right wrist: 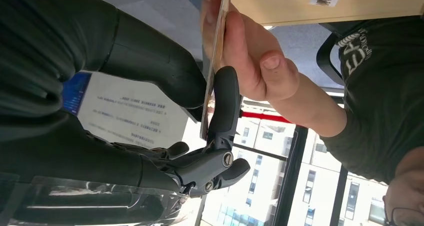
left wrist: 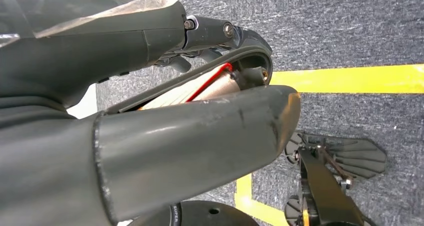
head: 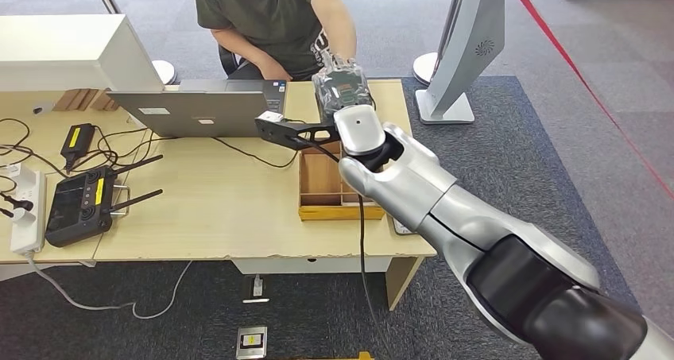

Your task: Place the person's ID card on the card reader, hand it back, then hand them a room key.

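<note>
The card [right wrist: 214,61] is seen edge-on in the right wrist view, pinched between the thick thumb and a dark finger [right wrist: 226,104] of the right robot hand [head: 342,86], while a person's hand [right wrist: 250,56] grips its other end. In the head view, going near to far, the silver right arm rises from the lower right of the frame, passing over a wooden tray [head: 318,189] on the worktop [head: 207,209], to the hand at upper centre, where the seated person reaches across. A laptop [head: 199,110] sits centre left, a black controller [head: 79,205] far left. The left robot hand [left wrist: 150,86] hangs over grey carpet; I cannot tell its grip.
</note>
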